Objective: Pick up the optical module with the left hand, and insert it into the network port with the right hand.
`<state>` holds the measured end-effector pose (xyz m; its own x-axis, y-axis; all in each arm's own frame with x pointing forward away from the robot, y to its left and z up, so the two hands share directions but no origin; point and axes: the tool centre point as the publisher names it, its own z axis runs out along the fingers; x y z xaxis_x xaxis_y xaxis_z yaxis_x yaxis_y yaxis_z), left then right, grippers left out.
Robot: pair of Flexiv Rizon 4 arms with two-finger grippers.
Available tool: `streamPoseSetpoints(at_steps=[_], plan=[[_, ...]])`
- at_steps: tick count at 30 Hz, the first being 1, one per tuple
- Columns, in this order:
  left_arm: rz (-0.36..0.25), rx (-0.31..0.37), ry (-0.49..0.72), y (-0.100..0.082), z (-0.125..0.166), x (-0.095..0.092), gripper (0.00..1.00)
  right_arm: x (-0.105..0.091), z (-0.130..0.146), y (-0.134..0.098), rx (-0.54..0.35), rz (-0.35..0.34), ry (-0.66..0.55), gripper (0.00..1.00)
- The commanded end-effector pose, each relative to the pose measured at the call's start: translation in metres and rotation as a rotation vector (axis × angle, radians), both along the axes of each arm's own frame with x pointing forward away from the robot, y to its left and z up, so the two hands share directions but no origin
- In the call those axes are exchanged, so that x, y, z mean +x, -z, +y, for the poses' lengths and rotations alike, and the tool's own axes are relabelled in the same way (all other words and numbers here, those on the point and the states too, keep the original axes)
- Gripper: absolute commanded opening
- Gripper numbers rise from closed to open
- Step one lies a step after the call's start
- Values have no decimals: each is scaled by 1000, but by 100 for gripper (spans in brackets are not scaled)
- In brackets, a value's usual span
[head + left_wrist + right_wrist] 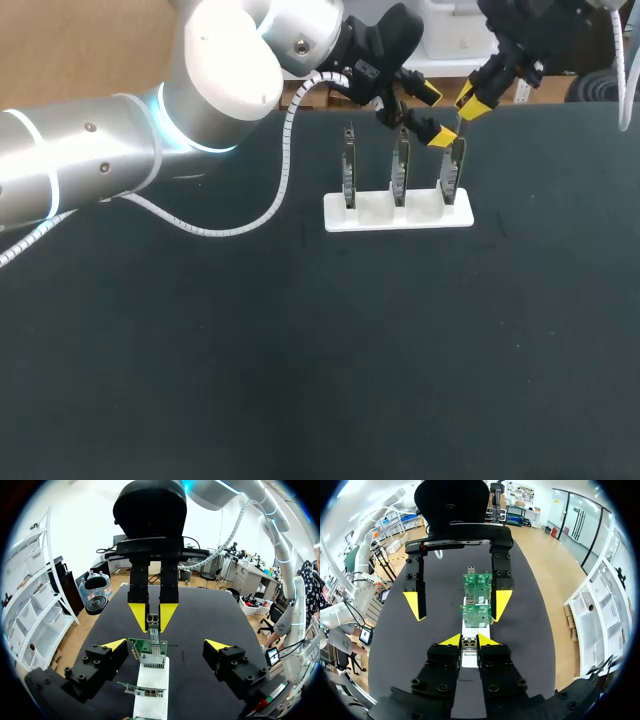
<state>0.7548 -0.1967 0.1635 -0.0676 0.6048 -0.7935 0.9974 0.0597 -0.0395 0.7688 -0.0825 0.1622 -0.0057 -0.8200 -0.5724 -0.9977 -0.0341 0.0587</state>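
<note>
The optical module [152,622], a small silver block, is clamped between the yellow tips of my right gripper [152,616], which is shut on it right above the port end of a green network card [148,653]. In the right wrist view the module [468,645] sits in my right gripper [469,640], with the cards [476,615] just ahead. My left gripper [165,644] is open and empty, its fingers wide to either side of that card. From overhead, the left gripper [432,114] and right gripper [468,104] meet over the rightmost card [452,178].
A white stand [398,213] holds three upright cards in a row at the far middle of the black table [300,360]. My left arm [120,140] and its white coiled cable [285,150] stretch across the table's far left.
</note>
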Motion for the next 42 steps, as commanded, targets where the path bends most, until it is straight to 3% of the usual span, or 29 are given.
streamPoseSetpoints(at_steps=[1,26,27,28,29,42], plan=[[4,6,3,-1,-1,2,100,-2,1,2,-1,-2,4,0],[4,6,3,-1,-1,2,100,-2,2,7,-14,8,7,0],[4,6,3,-1,-1,2,100,-1,2,6,-12,8,7,16],[4,6,3,-1,-1,2,100,-1,2,6,-7,8,7,43],[4,6,3,-1,-1,2,100,-1,2,6,-5,8,6,100],[4,6,3,-1,-1,2,100,-2,-5,1,51,-2,44,100]])
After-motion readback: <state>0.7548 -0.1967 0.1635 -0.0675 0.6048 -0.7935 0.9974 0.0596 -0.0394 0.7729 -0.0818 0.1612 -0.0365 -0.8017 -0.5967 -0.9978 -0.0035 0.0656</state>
